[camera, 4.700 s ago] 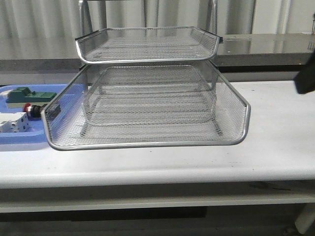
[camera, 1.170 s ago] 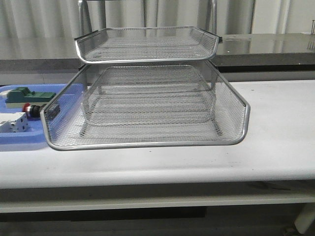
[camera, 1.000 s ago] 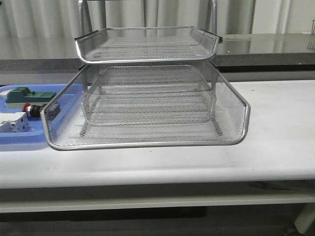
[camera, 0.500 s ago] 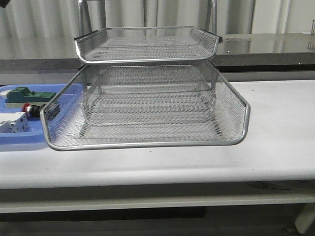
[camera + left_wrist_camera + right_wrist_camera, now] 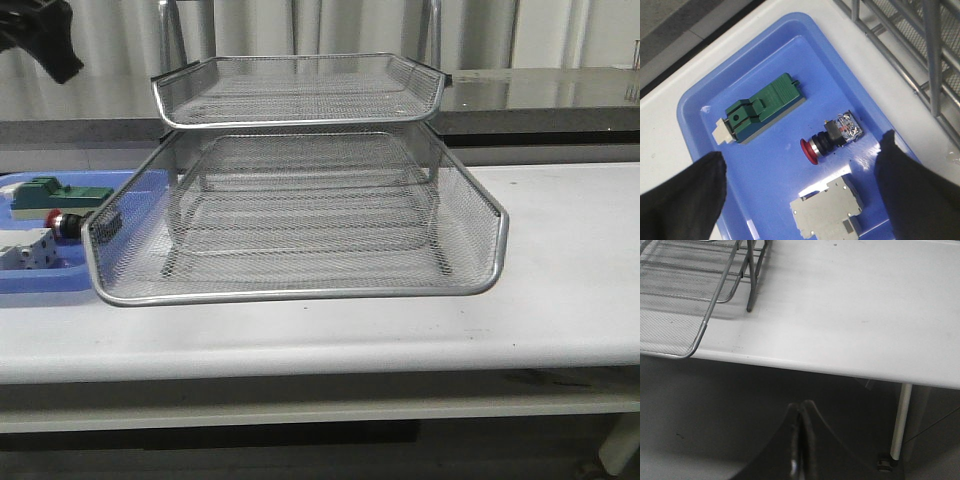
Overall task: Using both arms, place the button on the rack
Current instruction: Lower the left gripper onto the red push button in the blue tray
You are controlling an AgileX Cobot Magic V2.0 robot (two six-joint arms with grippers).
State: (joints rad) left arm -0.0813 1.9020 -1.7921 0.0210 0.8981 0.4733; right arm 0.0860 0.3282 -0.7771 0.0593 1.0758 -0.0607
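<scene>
The button [image 5: 832, 138], red head, silver collar, black body, lies on its side in the blue tray [image 5: 785, 60]; in the front view it [image 5: 62, 221] shows at the far left, beside the rack [image 5: 300, 200]. The rack is a silver wire-mesh tray stand in the table's middle. My left gripper [image 5: 802, 192] is open, high above the blue tray, its fingers wide either side of the button and the white component; in the front view it [image 5: 40, 35] shows at the top left. My right gripper [image 5: 801, 412] is shut and empty, off the table's front edge, right of the rack.
A green block [image 5: 760, 107] and a white blocky component [image 5: 832, 212] also lie in the blue tray. The rack's lowest tray [image 5: 300, 265] reaches further forward than the top one. The table edge and a table leg [image 5: 900, 420] show in the right wrist view.
My left arm has come into the front view at the top left and moved right. My right arm, seen at the right edge 4.7 s ago, has left that view.
</scene>
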